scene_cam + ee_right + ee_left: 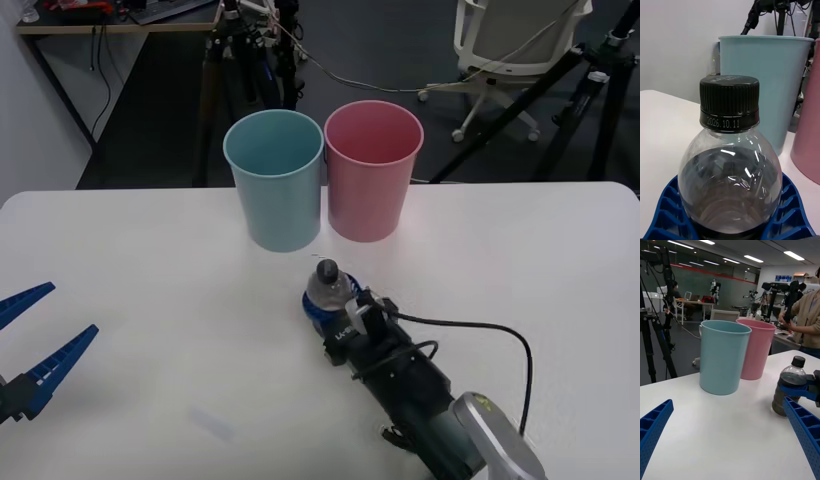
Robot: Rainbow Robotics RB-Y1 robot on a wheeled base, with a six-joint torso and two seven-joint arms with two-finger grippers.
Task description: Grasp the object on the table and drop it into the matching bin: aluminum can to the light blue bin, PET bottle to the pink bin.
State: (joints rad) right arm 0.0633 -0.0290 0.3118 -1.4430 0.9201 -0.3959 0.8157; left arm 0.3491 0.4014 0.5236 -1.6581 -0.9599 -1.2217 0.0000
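My left gripper (45, 335) low at the near left table (120, 300) edge, fingers spread wide, holding nothing, my right gripper (335, 315) clamped round the upright PET bottle (327, 290) mid-table, behind it the light blue bin (274, 180), pink bin (371, 170) touching alongside.

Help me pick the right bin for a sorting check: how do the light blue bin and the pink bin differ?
Colour: the light blue bin is pale blue, the pink bin pink. Place: the light blue bin stands toward the robot's left, the pink bin toward its right, side by side. The PET bottle, held between the right gripper's jaws, stands in front of the gap between them. Both are upright, open-topped, tapered and similar in size.
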